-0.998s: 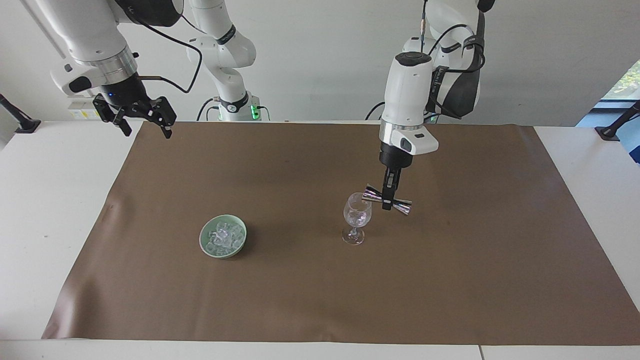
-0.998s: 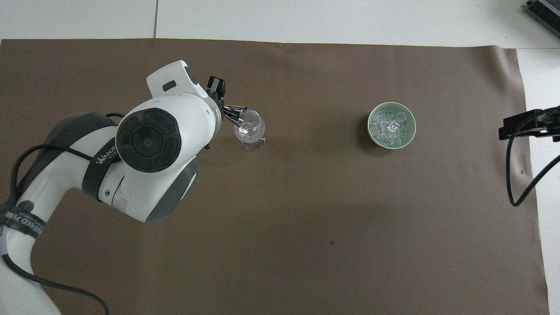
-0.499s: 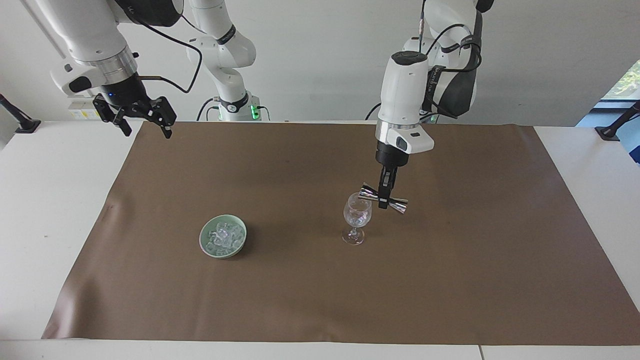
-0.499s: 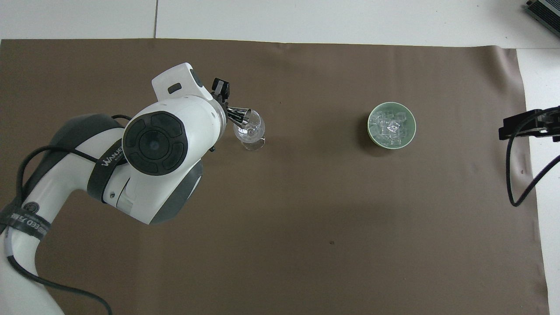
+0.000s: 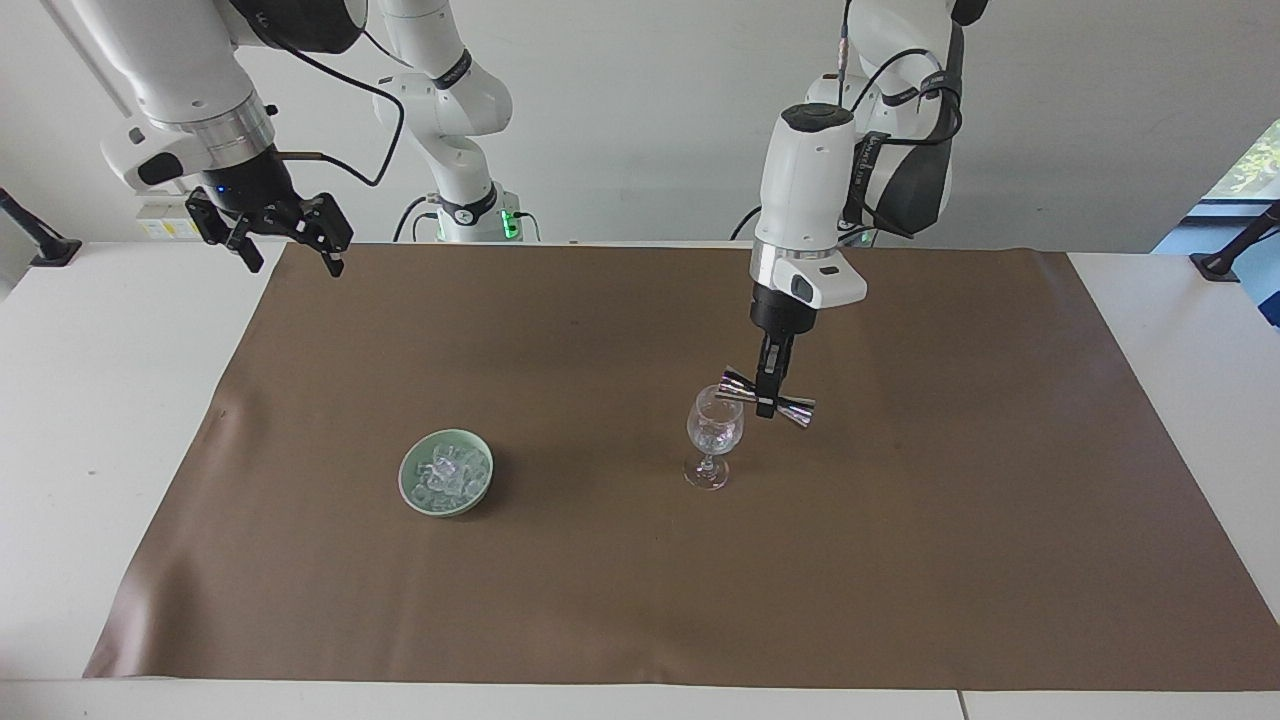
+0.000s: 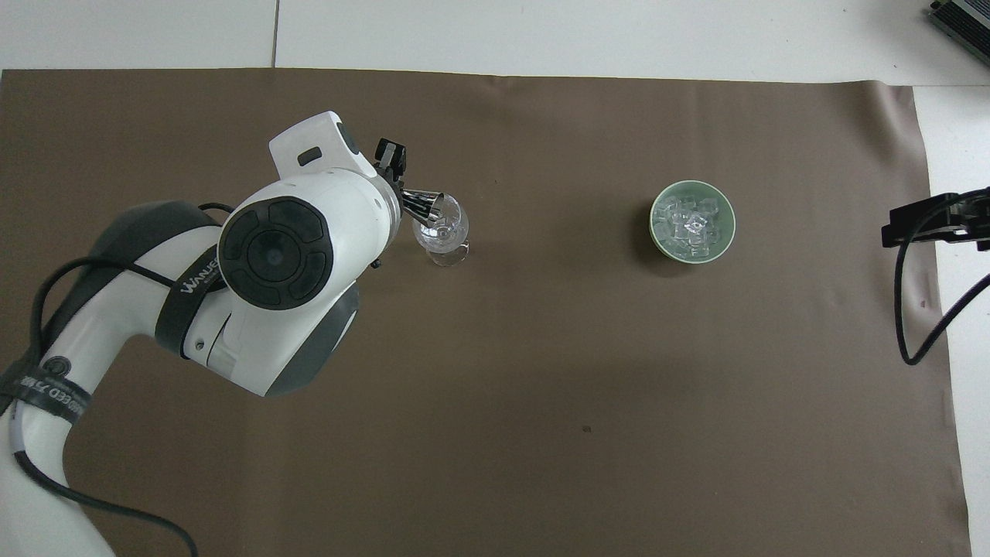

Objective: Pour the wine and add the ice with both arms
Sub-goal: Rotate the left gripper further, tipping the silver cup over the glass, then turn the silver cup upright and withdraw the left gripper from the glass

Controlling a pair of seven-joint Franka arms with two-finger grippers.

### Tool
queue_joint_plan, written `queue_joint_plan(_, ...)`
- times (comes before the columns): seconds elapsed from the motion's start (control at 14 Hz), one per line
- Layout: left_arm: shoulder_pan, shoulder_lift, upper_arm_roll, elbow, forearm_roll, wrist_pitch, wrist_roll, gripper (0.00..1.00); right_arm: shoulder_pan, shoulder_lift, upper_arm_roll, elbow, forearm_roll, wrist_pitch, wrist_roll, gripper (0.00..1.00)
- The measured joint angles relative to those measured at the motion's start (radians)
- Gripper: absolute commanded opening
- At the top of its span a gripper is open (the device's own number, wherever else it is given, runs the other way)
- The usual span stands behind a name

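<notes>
A clear wine glass (image 5: 713, 432) (image 6: 442, 229) stands upright on the brown mat. My left gripper (image 5: 767, 400) (image 6: 396, 184) is shut on the waist of a silver double-ended jigger (image 5: 795, 410) (image 6: 418, 203), held sideways with one mouth over the glass rim. Clear ice (image 5: 446, 471) (image 6: 690, 224) lies in a pale green bowl (image 5: 412, 494) (image 6: 655, 232) toward the right arm's end of the table. My right gripper (image 5: 295, 252) hangs open and waits above the mat's corner by its base; the overhead view shows only its edge (image 6: 932, 219).
The brown mat (image 5: 640, 560) (image 6: 541, 387) covers most of the white table (image 5: 90, 400). Black clamps sit at the table corners nearest the robots (image 5: 40, 245). The left arm's big white wrist (image 6: 286, 255) covers part of the mat in the overhead view.
The left gripper has barely moved and still holds the jigger over the glass. The right arm has not moved.
</notes>
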Motion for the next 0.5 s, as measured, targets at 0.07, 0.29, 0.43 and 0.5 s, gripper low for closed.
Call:
queue_joint_plan(0.07,0.0,0.0,0.001,0.0,0.0,0.0,-0.001,0.0,0.0,0.0,0.0,0.0,0.0,0.0,0.0,1.0)
queue_joint_plan(0.29,0.001,0.0,0.009,0.0,0.0,-0.002,-0.01,0.0,0.0,0.0,0.0,0.0,0.0,0.0,0.0,1.0)
queue_joint_plan(0.43,0.004,-0.001,0.01,0.0,-0.022,-0.021,-0.014,0.0,0.0,0.0,0.0,0.0,0.0,0.0,0.0,1.0)
queue_joint_plan(0.5,0.009,-0.001,0.012,0.0,-0.058,-0.031,-0.014,0.0,0.0,0.0,0.0,0.0,0.0,0.0,0.0,1.0)
